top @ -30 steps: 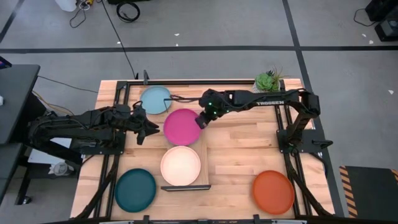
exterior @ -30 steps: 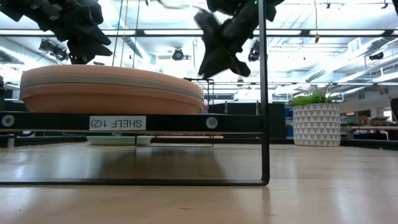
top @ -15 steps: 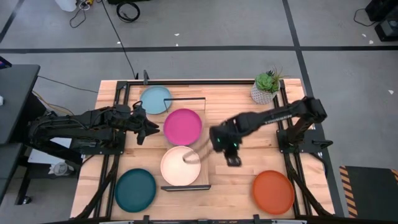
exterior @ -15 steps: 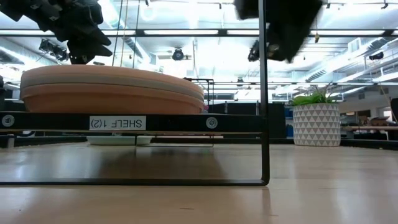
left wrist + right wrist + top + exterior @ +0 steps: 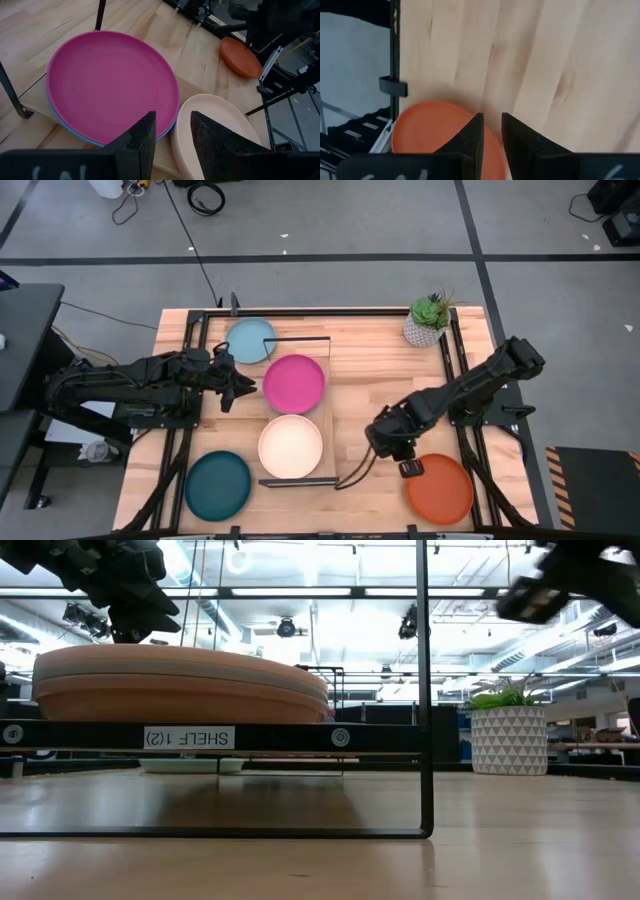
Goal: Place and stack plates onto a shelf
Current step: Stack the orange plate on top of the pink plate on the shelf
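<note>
Orange plate [image 5: 440, 488] lies just beside right tool [image 5: 407, 466], potted plant [image 5: 428, 319] well apart.

The dark two-finger right gripper [image 5: 404, 460] hangs at the end of its long, jointed black arm, which stretches low and diagonally from its base; its two dark fingers [image 5: 473, 134] sit nearly together, a narrow gap between them, empty. The dark two-finger left gripper [image 5: 243, 388] waits on an arm extended level, its fingers [image 5: 141, 140] slightly parted and gripping nothing.
</note>
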Robot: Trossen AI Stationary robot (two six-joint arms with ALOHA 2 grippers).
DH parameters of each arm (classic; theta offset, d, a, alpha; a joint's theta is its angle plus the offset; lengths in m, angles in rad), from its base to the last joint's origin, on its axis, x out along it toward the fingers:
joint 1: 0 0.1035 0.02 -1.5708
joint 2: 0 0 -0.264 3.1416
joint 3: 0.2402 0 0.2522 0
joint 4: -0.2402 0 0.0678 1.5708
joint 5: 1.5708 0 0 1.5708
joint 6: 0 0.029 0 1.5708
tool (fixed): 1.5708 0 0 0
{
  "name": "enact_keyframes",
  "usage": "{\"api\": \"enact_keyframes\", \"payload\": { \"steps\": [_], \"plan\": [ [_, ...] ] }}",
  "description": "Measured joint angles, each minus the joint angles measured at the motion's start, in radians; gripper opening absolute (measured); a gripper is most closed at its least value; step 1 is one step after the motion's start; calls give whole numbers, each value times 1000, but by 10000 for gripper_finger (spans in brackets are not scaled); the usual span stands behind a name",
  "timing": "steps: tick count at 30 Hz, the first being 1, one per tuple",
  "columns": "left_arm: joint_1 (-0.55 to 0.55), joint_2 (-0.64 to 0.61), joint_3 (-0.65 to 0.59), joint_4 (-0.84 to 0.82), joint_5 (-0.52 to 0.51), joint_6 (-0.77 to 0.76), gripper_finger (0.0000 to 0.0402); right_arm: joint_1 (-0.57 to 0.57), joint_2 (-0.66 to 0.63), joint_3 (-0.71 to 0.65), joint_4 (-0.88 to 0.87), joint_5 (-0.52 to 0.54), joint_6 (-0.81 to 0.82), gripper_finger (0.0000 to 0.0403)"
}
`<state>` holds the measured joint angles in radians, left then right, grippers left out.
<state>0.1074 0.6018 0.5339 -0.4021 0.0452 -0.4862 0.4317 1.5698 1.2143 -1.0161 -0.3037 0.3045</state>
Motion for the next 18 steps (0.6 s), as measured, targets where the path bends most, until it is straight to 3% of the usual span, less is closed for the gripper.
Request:
{"api": "enact_keyframes", "payload": {
  "steps": [9,18],
  "plan": [
    [0,0,0,0,0,-1,130,99,-42,-208,19,-1,55,78],
    [0,0,0,0,0,-1,130,126,-52,-337,76,51,62,122]
  ]
}}
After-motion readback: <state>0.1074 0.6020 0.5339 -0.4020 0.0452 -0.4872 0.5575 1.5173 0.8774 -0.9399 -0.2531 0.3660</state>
